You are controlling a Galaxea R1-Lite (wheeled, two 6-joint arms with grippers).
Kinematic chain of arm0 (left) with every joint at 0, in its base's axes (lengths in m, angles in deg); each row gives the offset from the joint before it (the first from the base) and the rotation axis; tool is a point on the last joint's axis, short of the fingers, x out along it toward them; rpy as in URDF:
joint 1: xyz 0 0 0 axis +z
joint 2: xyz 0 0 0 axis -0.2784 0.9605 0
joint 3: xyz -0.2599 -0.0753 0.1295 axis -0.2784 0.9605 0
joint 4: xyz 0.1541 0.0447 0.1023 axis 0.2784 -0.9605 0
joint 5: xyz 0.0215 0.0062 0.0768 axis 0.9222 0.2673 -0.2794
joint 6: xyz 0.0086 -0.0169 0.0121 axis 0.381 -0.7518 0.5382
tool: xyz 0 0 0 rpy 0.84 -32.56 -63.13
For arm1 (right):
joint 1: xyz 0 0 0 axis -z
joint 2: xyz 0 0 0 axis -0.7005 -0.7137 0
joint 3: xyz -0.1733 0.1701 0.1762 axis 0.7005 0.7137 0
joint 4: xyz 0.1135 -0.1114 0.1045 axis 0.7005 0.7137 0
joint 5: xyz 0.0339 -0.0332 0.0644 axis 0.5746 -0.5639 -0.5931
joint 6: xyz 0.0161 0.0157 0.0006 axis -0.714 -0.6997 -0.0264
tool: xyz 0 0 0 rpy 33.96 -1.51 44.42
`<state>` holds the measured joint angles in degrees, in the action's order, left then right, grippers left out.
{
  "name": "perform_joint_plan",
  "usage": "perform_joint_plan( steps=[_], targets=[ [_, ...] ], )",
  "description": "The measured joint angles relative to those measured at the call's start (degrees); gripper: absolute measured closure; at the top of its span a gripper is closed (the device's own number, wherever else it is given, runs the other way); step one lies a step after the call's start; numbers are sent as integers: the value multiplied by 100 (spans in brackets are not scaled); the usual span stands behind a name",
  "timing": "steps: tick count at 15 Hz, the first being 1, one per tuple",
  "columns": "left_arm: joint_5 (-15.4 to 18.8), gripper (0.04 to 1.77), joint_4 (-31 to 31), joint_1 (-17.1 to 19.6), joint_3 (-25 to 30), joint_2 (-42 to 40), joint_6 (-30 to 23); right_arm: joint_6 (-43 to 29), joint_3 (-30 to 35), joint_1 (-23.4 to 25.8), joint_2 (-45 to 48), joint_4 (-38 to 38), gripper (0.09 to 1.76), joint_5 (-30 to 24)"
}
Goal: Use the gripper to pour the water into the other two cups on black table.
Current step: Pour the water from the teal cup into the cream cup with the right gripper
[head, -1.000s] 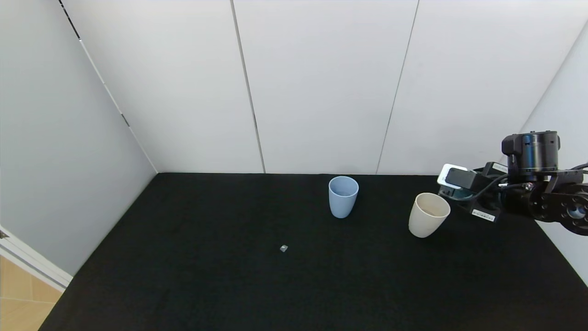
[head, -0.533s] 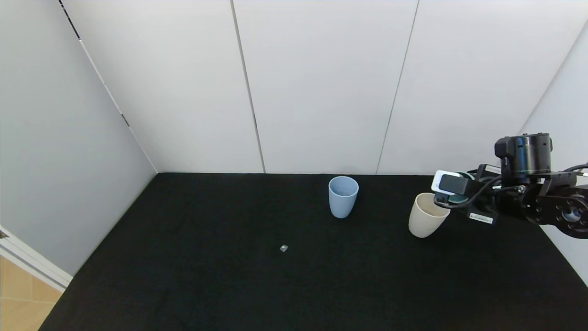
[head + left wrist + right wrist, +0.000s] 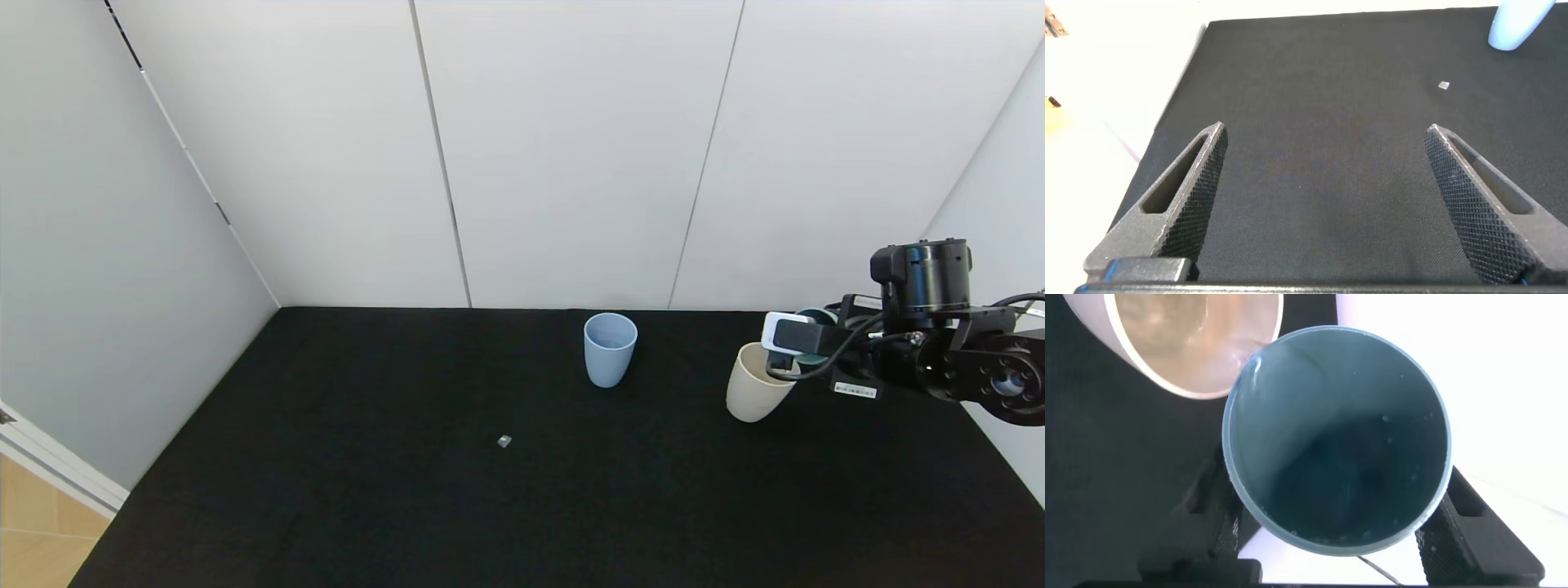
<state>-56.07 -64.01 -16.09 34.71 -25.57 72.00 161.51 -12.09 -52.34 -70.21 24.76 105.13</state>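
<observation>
On the black surface (image 3: pixel 408 490), a small grey fleck (image 3: pixel 504 441) lies left of and nearer than the light blue cup (image 3: pixel 609 349), which stands upright well left of the cream-beige cup (image 3: pixel 757 384). The left gripper (image 3: pixel 1327 204) hovers over bare surface with its jaws spread wide, the light blue cup far off. The right gripper (image 3: pixel 804 355), jaws clamped on the mint-green cup (image 3: pixel 1337 441), tips it over the cream-beige cup's rim, a thin glint of water (image 3: pixel 1251 355) at its lip.
</observation>
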Motion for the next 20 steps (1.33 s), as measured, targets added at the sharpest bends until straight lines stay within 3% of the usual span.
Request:
perform_joint_plan(
  steps=[9, 20],
  targets=[
    [0, 9, 0, 0, 0, 0, 0, 573, -177, -30, -66, -16, 66, 366],
    [0, 9, -2, 0, 0, 0, -2, 877, -258, -11, -73, -44, 66, 372]
  ],
)
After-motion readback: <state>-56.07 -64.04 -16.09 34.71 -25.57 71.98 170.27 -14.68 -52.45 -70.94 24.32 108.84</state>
